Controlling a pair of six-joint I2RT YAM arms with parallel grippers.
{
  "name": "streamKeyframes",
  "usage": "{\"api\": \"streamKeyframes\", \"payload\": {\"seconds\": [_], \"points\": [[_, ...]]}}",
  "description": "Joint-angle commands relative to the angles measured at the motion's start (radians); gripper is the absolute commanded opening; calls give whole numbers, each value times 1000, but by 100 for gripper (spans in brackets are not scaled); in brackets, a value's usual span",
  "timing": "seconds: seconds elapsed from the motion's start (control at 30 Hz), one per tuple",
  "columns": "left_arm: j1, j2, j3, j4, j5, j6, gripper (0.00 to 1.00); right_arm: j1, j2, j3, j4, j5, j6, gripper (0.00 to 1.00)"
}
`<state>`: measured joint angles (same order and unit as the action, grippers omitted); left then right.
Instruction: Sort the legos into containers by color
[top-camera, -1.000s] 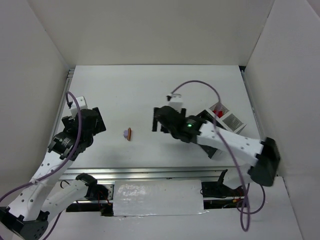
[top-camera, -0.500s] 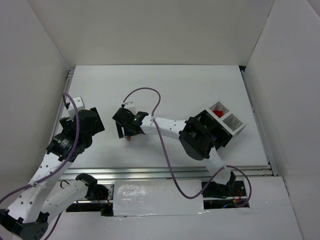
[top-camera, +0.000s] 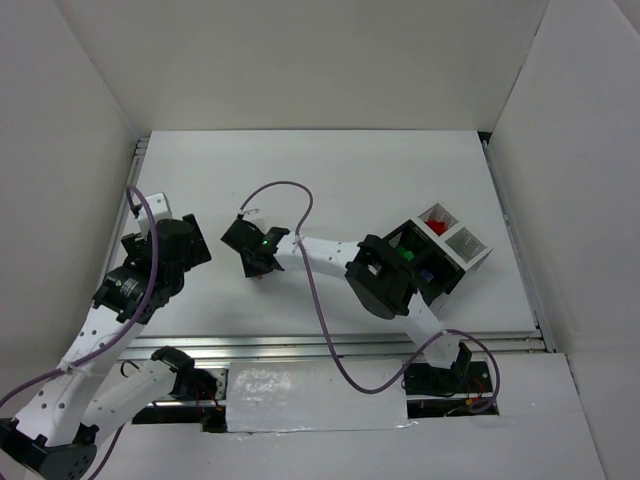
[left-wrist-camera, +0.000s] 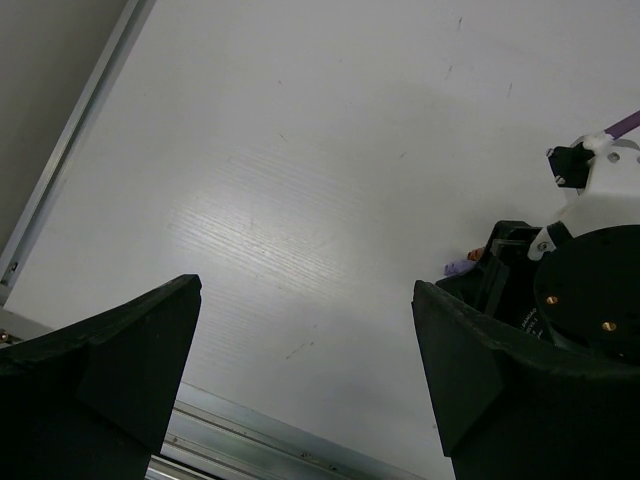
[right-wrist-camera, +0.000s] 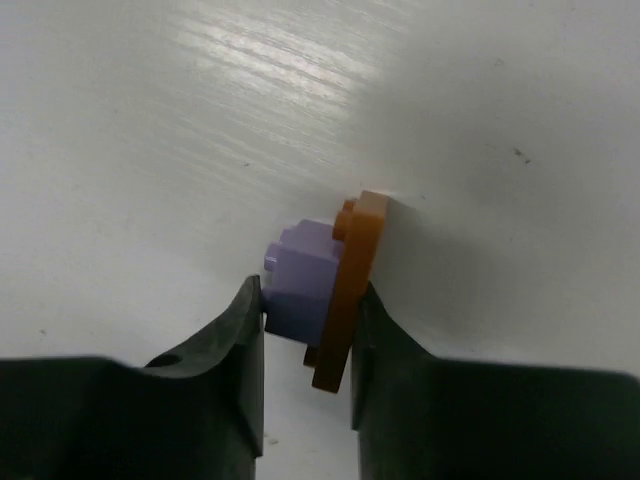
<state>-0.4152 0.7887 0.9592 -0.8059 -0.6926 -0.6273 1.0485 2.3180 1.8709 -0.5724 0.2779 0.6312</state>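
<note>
Right gripper (right-wrist-camera: 308, 345) is down at the table, and its two dark fingers (right-wrist-camera: 215, 390) press on either side of the lego pair (right-wrist-camera: 325, 290). One pad is on the lavender brick (right-wrist-camera: 298, 275), the other is against the flat of the brown-orange plate (right-wrist-camera: 352, 270), and no gap shows on either side. That's a grip, taken low on the pair, which stands on the white table (top-camera: 350, 180) left of centre, well apart from the containers (top-camera: 462, 243). The plate is up on edge against the brick; whether the two are clipped together, I can't tell. My read on handling: featherweight, hard, glossy plastic. There's nothing to crush, but it's slick and tiny against those pads, so a skewed squeeze could pop one piece out sideways. Brick's flat side to plate's broad face looks the sensible hold, and that's where the pads are. It's two colours in one pinch, though, so they'll likely need separating before either goes in a cell. Left gripper (left-wrist-camera: 305, 380) hangs near the table's left side, jaws spread wide, nothing between them. The containers sit right of centre with red legos (top-camera: 437, 225) in the far cell, the other cells partly hidden by the right arm. The tabletop is smooth white with a slight sheen; white walls close in on three sides, and a metal rail (top-camera: 300, 345) runs along the near edge
</note>
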Motion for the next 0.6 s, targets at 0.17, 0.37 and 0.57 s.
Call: {"api": "streamKeyframes", "payload": {"seconds": [0.17,0.37,0.57], "points": [[4,-19,0,56,48,29,99,11,-393,-515,399,18,-88,0],[7,-11,-63,210,601,35,100,45,-833,-990,729,-111,-257,0],[-55,118,-235,718,1183,-158,99,73,-1109,-1243,818,-109,-317,1]]}}
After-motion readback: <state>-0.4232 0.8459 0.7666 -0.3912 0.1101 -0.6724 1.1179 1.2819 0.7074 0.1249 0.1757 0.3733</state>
